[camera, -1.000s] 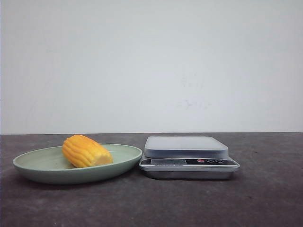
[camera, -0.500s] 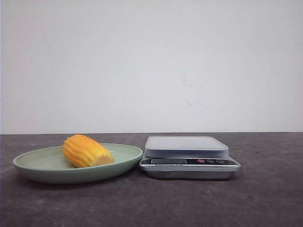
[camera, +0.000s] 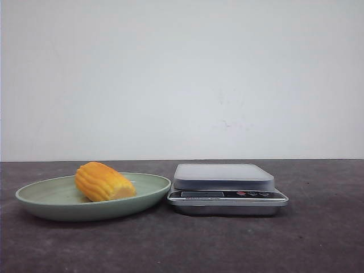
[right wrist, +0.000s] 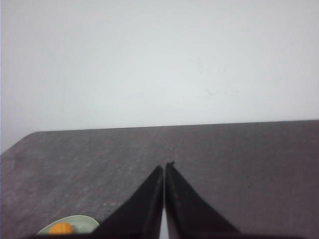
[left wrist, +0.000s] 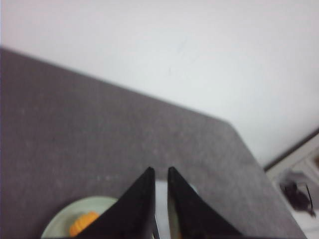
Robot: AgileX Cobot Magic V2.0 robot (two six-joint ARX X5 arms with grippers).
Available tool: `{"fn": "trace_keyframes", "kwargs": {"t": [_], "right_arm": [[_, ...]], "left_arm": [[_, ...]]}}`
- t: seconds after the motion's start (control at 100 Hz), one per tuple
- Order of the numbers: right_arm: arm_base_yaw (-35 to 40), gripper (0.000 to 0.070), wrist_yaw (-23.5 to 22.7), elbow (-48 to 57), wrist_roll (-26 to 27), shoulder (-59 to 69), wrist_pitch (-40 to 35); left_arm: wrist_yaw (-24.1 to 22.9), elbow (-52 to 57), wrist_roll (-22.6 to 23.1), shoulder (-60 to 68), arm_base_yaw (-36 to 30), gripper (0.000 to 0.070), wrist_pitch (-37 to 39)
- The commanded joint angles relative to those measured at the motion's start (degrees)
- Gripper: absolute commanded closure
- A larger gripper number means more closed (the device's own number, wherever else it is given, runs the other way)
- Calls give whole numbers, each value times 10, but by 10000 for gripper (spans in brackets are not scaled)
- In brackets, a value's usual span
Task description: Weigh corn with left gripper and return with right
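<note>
Both claws sit high above the table on my wrist feeds and neither has hold of anything: the left gripper (left wrist: pixel 160 172) shows its two black fingers (left wrist: pixel 133 204) with a thin gap between the tips, close to shut but not quite, while the right gripper (right wrist: pixel 164 167) has its fingers (right wrist: pixel 187 209) pressed almost tip to tip, only a hairline of light between them. Neither arm appears on my front feed. Nearest me there, I see the bare dark table (camera: pixel 182 244). Past that, at about 8 o'clock from the middle of the front picture, lies the green plate (camera: pixel 40 202), and the corn (camera: pixel 104 181) rests in it on its side, its paler cut end turned toward 4 o'clock, the ribbed kernel rows running along its length. Just beside the plate's rim, at 3 o'clock from it, stands the scale (camera: pixel 227 190), a grey platform over a steel base with a display strip and small buttons along the front; I cannot tell whether plate and scale touch. Nothing rests on the platform. Behind everything rises the plain white wall (camera: pixel 182 79). My left wrist feed catches the corn (left wrist: pixel 83 223) and plate (left wrist: pixel 60 221) under the fingers; the right wrist feed shows them small at its lower corner.
</note>
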Motion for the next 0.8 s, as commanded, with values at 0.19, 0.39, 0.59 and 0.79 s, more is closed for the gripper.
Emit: {"fn": "trace_keyframes", "kwargs": {"t": [0.19, 0.39, 0.59, 0.79], "right_arm": [[2, 654, -26, 65, -25, 45, -22], [2, 0, -38, 65, -18, 44, -30], [2, 0, -39, 65, -19, 44, -38], [2, 0, -40, 65, -21, 44, -42]], "left_arm": [[-36, 178, 107, 58, -24, 691, -180], [-33, 184, 106, 58, -24, 416, -217], [-33, 184, 99, 59, -24, 102, -256], [-32, 184, 99, 59, -25, 38, -289]]}}
